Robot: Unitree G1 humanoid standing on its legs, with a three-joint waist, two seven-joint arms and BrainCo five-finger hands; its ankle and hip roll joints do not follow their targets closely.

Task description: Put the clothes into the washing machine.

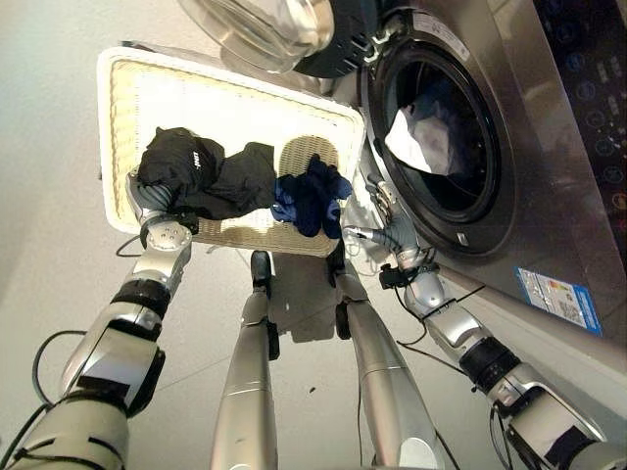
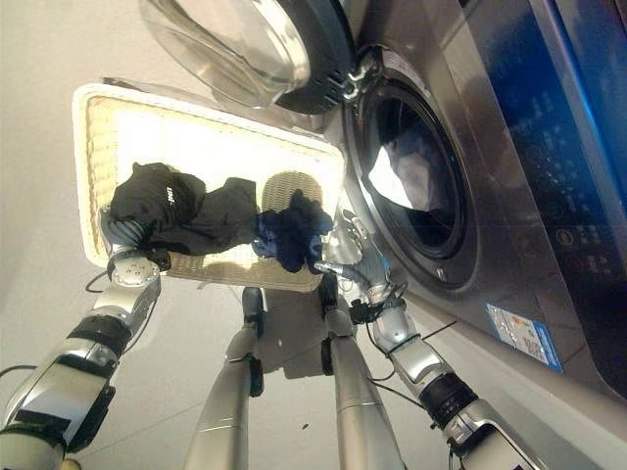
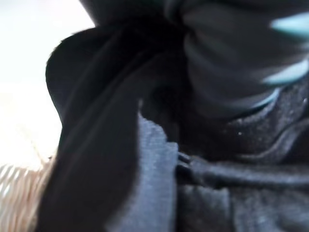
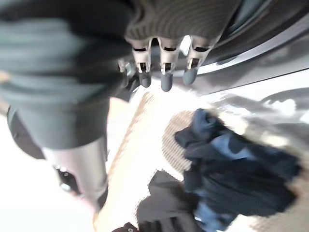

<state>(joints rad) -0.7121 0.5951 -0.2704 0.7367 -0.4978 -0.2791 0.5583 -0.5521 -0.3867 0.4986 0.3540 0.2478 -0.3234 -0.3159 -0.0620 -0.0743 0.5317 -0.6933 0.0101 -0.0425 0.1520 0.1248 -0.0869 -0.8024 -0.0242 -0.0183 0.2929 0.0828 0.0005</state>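
A white wicker basket (image 1: 113, 137) stands on the floor before the washing machine (image 1: 549, 196). In it lie a pile of black clothes (image 1: 211, 176) and a dark blue garment (image 1: 312, 196) at the near rim. My left hand (image 1: 149, 196) is at the basket's near left corner, pushed into the black clothes (image 3: 120, 145), which hide its fingers. My right hand (image 1: 377, 201) hangs between the basket and the machine's front, just right of the blue garment (image 4: 236, 169). Its fingers (image 4: 165, 79) are relaxed and hold nothing. White and blue laundry (image 1: 421, 142) lies inside the drum.
The machine's round glass door (image 1: 274, 29) stands swung open above the basket's far right corner. The drum opening (image 1: 460, 186) faces the basket. Pale bare floor (image 1: 49, 117) lies to the left of the basket.
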